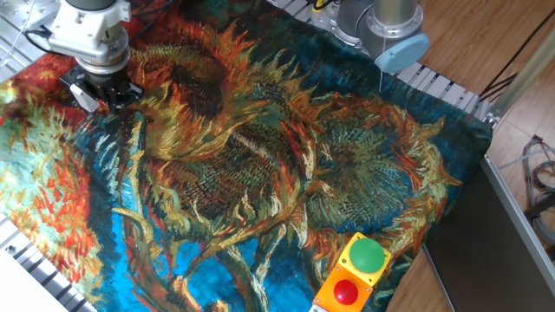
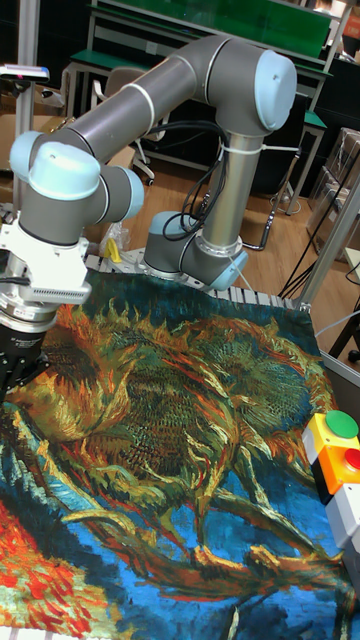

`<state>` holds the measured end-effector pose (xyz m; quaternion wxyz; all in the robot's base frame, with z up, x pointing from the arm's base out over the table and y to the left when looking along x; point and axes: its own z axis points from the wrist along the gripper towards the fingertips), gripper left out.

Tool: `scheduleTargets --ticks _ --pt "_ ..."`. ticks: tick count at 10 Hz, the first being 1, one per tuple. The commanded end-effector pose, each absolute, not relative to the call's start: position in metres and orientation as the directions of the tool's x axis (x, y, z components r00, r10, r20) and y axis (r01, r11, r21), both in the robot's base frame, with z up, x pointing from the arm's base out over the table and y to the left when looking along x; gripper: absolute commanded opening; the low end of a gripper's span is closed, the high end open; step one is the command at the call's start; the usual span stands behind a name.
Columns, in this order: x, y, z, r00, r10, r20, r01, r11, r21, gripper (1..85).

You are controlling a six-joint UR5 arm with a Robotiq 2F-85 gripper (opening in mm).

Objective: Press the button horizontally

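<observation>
At the far left of the sunflower-print cloth (image 1: 260, 173), a small white-grey box (image 1: 81, 94) shows beside my gripper. My gripper (image 1: 108, 92) points down, its dark fingers right against the box's right side. The button is hidden behind the fingers in the fixed view. In the tall fixed view the gripper (image 2: 18, 375) is low over the cloth at the left edge, and the box does not show there. No view shows a gap or contact between the fingertips.
A yellow-orange box (image 1: 351, 276) with a green and a red button stands at the cloth's front right, also visible as the yellow-orange box (image 2: 335, 455). The arm's base (image 1: 381, 26) rises behind the cloth. A metal rail (image 1: 460, 95) edges the table at the right.
</observation>
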<state>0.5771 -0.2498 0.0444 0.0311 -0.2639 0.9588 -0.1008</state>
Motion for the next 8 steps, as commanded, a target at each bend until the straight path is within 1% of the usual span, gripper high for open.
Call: scheduleTargets --ticks 1,2,4,6,8 --pt "0.571 -0.271 0.040 -0.852 -0.523 0.010 -0.512 0.830 -0.220 1.3" --pt "0.571 -0.282 0.038 -0.847 -0.531 0.014 -0.519 0.821 -0.238 1.3" --pt "0.572 -0.272 0.039 -0.860 -0.510 -0.009 -0.496 0.841 -0.215 1.3" --pt "0.574 -0.271 0.039 -0.867 -0.498 -0.020 -0.483 0.849 -0.214 1.3" --pt "0.571 -0.280 0.035 -0.861 -0.509 -0.002 -0.496 0.840 -0.218 1.3"
